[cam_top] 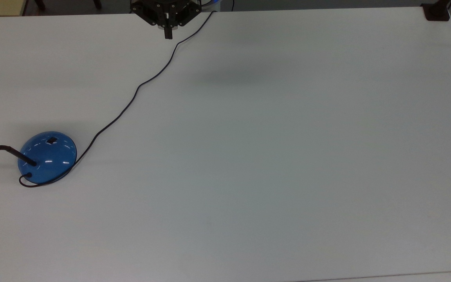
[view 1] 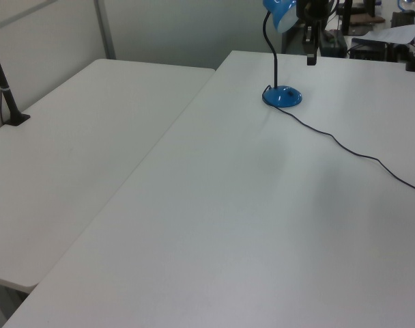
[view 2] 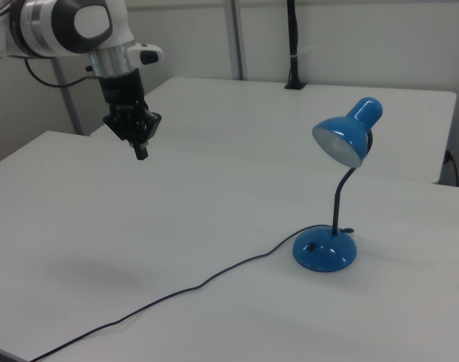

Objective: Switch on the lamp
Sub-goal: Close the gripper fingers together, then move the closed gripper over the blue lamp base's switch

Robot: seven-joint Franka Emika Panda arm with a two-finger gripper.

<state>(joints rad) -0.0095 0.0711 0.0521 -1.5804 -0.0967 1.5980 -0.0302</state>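
The lamp point(view 2: 325, 250) stands upright on the white bench point(view 2: 214, 226). Its glossy blue dome base point(cam_top: 47, 157) carries a small black switch point(cam_top: 52, 139) on the upper surface. The thin black neck point(view 2: 338, 197) rises from the base, bends, and ends in the blue shade point(view 2: 349, 142), whose opening faces the right view's left and slightly downward. The bulb area appears unlit. The black cord point(cam_top: 139, 86) leaves the base and runs across the bench away from the lamp, passing under the pincer in the top view.

The arm point(view 2: 67, 26) enters from the right view's upper left, with the wrist pointing straight down. The pincer point(view 2: 142, 149) hangs in the air above the bench, well apart from the lamp base and touching nothing. Its fingers are pressed together into a single dark tip, with nothing between them. In the left view the pincer point(view 1: 310, 58) sits above and just to the right of the lamp base.
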